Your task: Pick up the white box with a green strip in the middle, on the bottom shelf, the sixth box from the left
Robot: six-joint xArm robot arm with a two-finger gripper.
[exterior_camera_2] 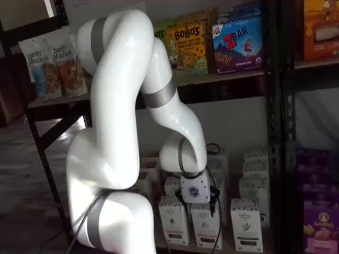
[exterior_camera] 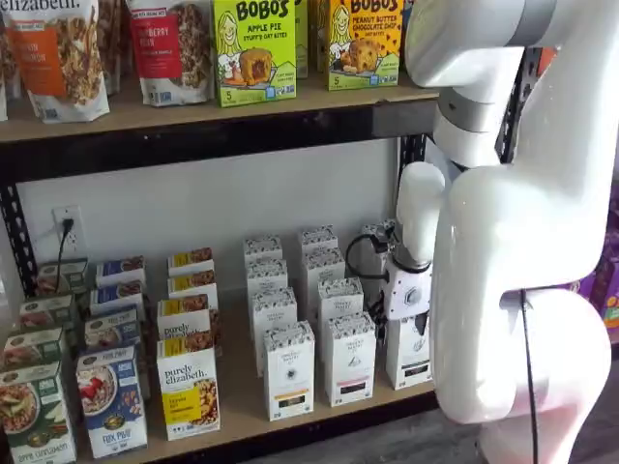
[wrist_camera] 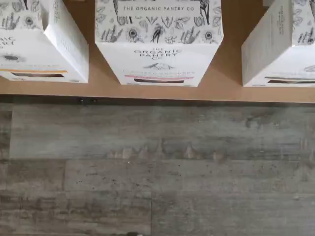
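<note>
Three white boxes stand at the front of the bottom shelf [wrist_camera: 162,93]. In the wrist view one has an orange strip [wrist_camera: 34,49], the middle one a pink strip [wrist_camera: 157,44], and the third [wrist_camera: 283,49], cut by the frame edge, a faint greenish strip. That third one is the white box [exterior_camera_2: 246,225], seen behind the arm in a shelf view [exterior_camera: 411,356]. My gripper [exterior_camera_2: 197,201] hangs in front of the shelf edge, level with the pink-strip box [exterior_camera_2: 206,227], beside the white box and touching nothing. Its white body [exterior_camera: 408,290] shows; the fingers are not plain. Nothing is held.
More white cartons stand in rows behind the front ones [exterior_camera: 319,251]. Colourful cartons of Purely Elizabeth and another brand fill the shelf's left part. A black rack upright [exterior_camera_2: 280,132] rises beside the white box. Grey plank floor [wrist_camera: 157,172] lies below the shelf. Bobo's boxes [exterior_camera: 253,48] sit on the shelf above.
</note>
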